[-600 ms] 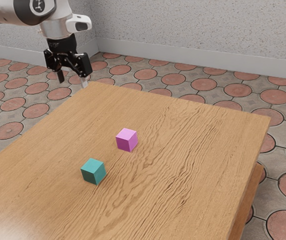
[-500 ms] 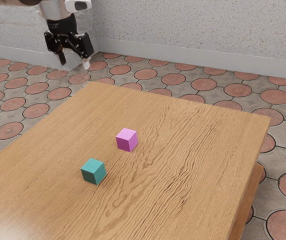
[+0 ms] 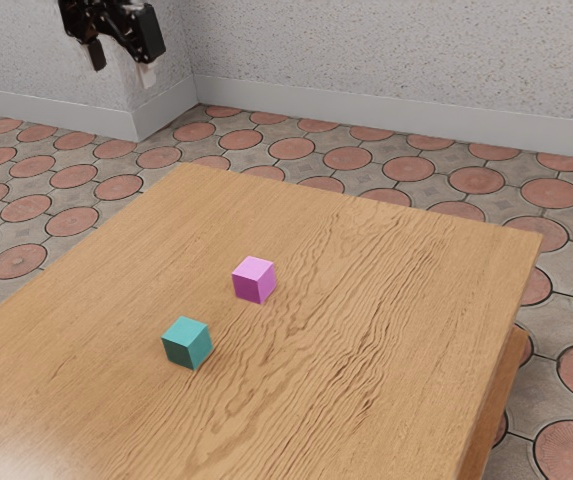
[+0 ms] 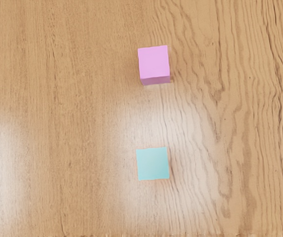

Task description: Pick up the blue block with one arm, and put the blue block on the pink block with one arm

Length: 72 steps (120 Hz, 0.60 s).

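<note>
1. Hanging high at the exterior view's upper left, the black two-finger claw [image 3: 121, 62] has its fingers spread apart, with nothing between them.
2. The small teal-blue cube-shaped block [image 3: 187, 342] rests on the light brown wood-grain table [image 3: 386, 330], well below the claw and well apart from it, toward the exterior view's right.
3. The small pink cube-shaped block [image 3: 254, 279] sits on the same table, near the teal-blue block but not touching it. It is also well below the claw and a little farther toward the exterior view's right.
4. In the wrist view, the teal-blue block [image 4: 152, 164] and the pink block [image 4: 154, 64] both lie far under the claw, with bare table [image 4: 57, 123] between them.
5. Each block stands flat on one face.
</note>
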Tool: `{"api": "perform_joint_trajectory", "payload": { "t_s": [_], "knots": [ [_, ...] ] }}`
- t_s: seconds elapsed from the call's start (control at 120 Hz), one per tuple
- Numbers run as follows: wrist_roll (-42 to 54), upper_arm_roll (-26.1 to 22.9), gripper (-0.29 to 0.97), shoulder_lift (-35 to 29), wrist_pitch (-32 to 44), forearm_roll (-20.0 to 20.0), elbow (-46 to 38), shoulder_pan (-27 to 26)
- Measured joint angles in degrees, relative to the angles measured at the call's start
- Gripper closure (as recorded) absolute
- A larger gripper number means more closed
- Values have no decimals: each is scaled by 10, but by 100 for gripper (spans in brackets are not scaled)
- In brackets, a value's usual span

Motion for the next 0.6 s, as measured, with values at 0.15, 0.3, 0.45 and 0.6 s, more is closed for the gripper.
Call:
{"api": "perform_joint_trajectory", "payload": {
  "t_s": [0.15,0.3,0.45,0.6],
  "knots": [
    [3,-7,0,-69,20,6,-153,-3],
    [5,-6,0,-202,172,5,-482,22],
    [-1,-4,0,-145,250,-11,-513,51],
    [-4,-4,0,-105,327,-31,-548,69]
  ]
}}
